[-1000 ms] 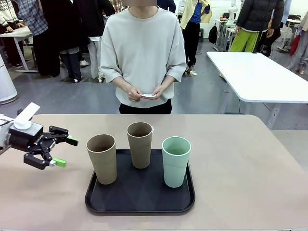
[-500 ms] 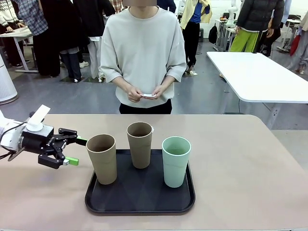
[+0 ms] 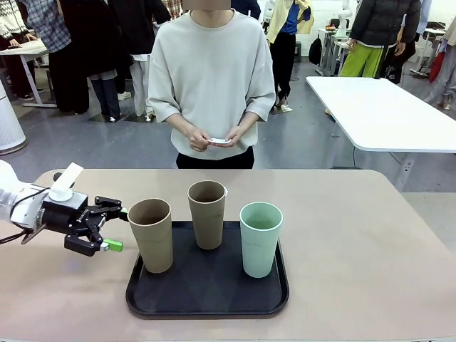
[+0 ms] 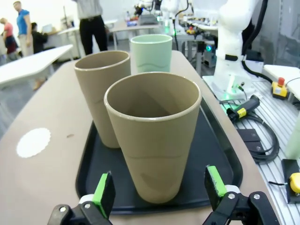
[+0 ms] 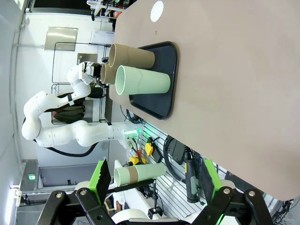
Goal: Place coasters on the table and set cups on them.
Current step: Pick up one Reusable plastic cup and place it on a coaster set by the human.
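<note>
Two green-padded fingers of the left gripper [image 3: 118, 228], spread wide and holding nothing, had closed in from the left over the past second and now flanked the nearest tan cup [image 3: 151, 235], seemingly without touching it. All three cups stood on the black tray [image 3: 206, 303]. One coaster [image 4: 33, 142] lay on the table [image 3: 356, 235] beside the tray, so a grasp looked imminent.

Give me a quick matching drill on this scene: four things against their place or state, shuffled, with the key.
1 mint cup
2 left tool
3 coaster
4 tray

A black, with a raised rim
B open, aimed at a tan cup
C flat on the table, off the tray
D standing at the row's right end

Pairs: 1-D, 2-B, 3-C, 4-A
</note>
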`<state>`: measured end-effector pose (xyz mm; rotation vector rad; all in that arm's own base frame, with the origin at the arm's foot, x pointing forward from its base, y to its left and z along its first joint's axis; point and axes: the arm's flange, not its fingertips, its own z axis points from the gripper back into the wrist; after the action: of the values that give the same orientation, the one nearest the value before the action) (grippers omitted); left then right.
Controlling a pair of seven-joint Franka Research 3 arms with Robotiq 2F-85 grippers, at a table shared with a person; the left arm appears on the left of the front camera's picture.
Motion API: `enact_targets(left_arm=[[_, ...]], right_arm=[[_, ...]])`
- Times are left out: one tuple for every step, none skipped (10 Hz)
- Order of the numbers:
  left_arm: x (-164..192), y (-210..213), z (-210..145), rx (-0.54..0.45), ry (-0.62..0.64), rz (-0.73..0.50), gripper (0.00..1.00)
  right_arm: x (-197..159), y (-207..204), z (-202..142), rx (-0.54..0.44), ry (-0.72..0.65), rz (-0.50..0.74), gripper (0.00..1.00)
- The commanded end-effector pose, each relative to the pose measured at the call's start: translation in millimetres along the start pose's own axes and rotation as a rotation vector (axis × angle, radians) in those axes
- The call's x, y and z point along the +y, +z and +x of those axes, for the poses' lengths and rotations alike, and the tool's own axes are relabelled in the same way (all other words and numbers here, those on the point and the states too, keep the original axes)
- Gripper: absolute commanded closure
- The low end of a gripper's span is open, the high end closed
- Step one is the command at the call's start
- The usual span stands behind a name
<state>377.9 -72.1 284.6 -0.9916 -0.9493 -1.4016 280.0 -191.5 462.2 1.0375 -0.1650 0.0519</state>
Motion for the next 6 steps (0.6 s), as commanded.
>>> enact_targets(left_arm=[[6.5, -15.1, -9.6, -0.040, -0.049, 0.006, 0.00], [6.5, -20.4, -12.6, -0.041, -0.051, 0.007, 0.00], [7.2, -23.6, -15.0, -0.041, -0.051, 0.005, 0.00], [8.6, -27.9, -18.9, -0.041, -0.049, -0.001, 0.00], [7.7, -30.1, -21.3, -0.037, -0.042, -0.005, 0.00], [7.4, -32.3, -23.2, -0.035, -0.041, -0.009, 0.00]], right_arm=[[0.5, 0.5, 1.5, -0.008, 0.001, 0.007, 0.00], [0.5, 0.5, 1.5, -0.008, 0.001, 0.007, 0.00], [0.5, 0.5, 1.5, -0.008, 0.001, 0.007, 0.00], [0.5, 0.5, 1.5, -0.008, 0.001, 0.007, 0.00], [0.5, 0.5, 1.5, -0.008, 0.001, 0.007, 0.00], [0.5, 0.5, 1.5, -0.008, 0.001, 0.007, 0.00]])
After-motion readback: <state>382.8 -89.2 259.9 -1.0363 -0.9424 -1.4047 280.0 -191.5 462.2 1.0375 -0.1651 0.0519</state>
